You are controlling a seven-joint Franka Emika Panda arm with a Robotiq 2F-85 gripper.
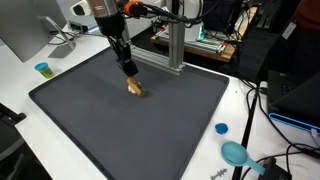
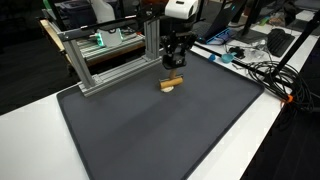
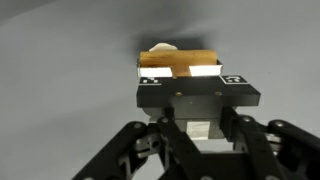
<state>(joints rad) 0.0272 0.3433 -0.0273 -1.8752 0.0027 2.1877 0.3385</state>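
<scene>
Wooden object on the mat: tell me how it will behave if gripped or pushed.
The wooden object looks rigid, so it probably keeps its shape under the gripper. Small, likely light. Its rounded side suggests it may roll on the mat.

Dark grey mat [image 1: 120,120] covering the white table [image 1: 22,88]; aluminium frame [image 2: 112,62] at the mat's edge; small teal cup [image 1: 42,69]; blue cap [image 1: 221,128]; teal object [image 1: 236,153], possibly a scoop; black cables [image 2: 262,70].
</scene>
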